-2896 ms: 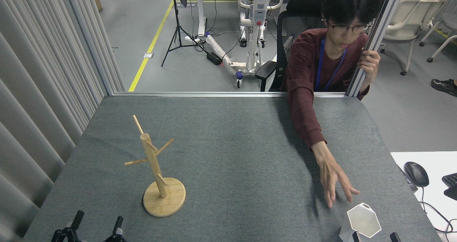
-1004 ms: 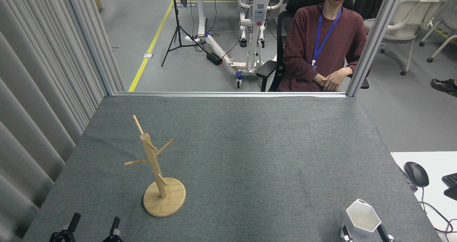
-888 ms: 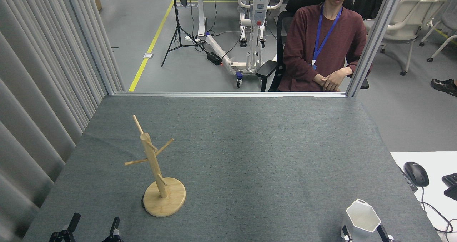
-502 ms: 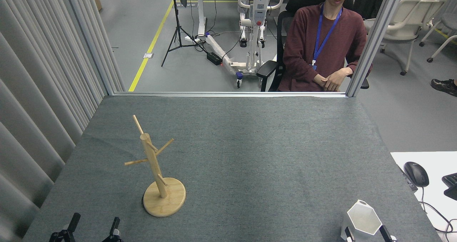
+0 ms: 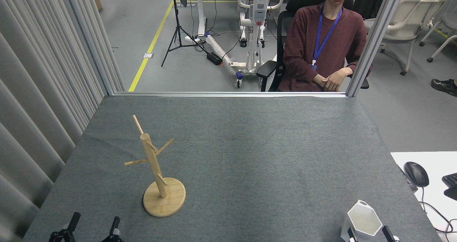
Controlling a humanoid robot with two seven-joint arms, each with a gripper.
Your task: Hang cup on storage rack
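2 right gripper (image 5: 370, 233) jaws flanking cup (image 5: 364, 218), not yet gripping

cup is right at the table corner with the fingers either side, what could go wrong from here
1. The cup stands near the table's front right corner; a nudge from the right gripper, whose fingers straddle it without clearly gripping, might tip it or push it off.
2. The rack stands far across on the left, so a loose grip could slip during the carry.
3. Its pegs are thin, so the cup's small handle hole needs careful aiming.
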